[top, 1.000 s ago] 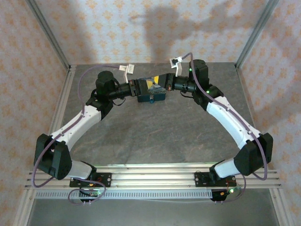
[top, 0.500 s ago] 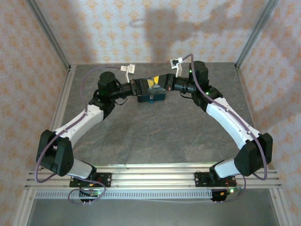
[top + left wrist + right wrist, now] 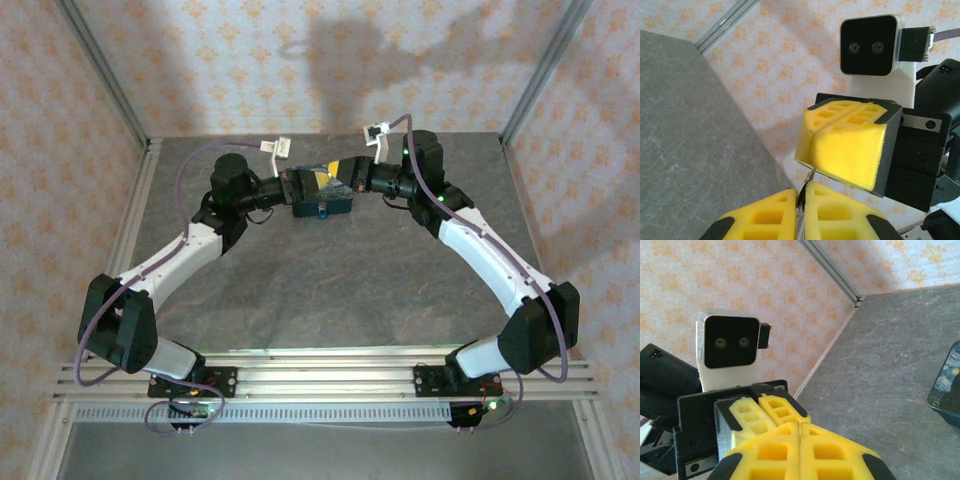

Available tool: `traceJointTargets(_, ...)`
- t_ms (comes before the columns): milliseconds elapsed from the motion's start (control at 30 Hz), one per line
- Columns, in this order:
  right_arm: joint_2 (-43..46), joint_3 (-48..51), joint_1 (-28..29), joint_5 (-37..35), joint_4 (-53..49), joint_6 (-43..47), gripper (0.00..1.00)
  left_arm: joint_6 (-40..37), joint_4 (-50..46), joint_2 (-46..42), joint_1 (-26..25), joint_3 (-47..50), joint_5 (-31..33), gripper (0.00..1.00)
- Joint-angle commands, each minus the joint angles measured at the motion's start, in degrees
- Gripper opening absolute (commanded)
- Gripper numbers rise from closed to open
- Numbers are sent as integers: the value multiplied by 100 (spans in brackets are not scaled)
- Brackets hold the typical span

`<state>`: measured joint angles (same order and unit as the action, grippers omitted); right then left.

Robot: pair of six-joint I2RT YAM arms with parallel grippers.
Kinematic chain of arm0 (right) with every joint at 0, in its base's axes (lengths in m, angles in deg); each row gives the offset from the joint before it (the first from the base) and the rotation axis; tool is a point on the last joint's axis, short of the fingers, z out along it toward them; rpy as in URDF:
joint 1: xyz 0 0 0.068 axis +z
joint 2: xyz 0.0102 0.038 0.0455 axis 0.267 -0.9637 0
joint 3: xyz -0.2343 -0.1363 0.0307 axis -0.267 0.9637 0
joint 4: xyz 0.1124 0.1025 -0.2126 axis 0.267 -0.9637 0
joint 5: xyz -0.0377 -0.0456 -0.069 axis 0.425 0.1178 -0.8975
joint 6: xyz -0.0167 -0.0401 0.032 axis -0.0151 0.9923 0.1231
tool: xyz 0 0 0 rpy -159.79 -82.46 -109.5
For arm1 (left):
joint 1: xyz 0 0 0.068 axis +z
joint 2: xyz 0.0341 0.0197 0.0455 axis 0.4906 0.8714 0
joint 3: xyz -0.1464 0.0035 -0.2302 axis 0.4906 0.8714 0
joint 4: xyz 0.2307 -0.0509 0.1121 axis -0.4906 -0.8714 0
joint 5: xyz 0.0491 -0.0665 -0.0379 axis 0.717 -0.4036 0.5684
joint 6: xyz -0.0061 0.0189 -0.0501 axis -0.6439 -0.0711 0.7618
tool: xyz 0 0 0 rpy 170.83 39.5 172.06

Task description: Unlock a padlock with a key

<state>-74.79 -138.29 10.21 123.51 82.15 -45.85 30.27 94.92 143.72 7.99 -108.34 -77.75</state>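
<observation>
Grey tabletop (image 3: 330,290) below: left gripper (image 3: 801,197) pinches the key (image 3: 809,179) tight, its shaft pointing at the right gripper (image 3: 800,432) just ahead, pads pressed together, load unclear.

Key (image 3: 801,212) between left fingers (image 3: 765,220); box (image 3: 322,207) just beside.

Right end effector (image 3: 800,432) pads closed, left end effector (image 3: 760,411) just behind, blue box (image 3: 947,385) at right
</observation>
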Motion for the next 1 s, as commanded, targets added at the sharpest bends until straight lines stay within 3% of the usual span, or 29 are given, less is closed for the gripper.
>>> traceJointTargets(0,140,75,6,30,412,-140,0,-67,217,-49,-32,66,-74,3)
traceJointTargets(167,160,125,6,-50,453,-268,1,-378,-133,-176,-23,78,33,0)
traceJointTargets(300,206,72,6,-362,170,-330,36,-701,-452,-359,40,154,182,0)
traceJointTargets(433,245,-49,-3,-622,-186,-298,53,-1110,-942,-602,132,218,349,0)
traceJointTargets(633,188,-148,-3,-1187,-728,-277,56,-1983,-2101,-895,170,119,624,0)
traceJointTargets(733,4,-312,6,-1811,-1357,-278,57,-2400,-2891,-1020,195,20,1131,0)
traceJointTargets(967,-1064,-836,280,-2445,-2375,-158,53,-3066,-4264,-1117,496,-13,2048,0)
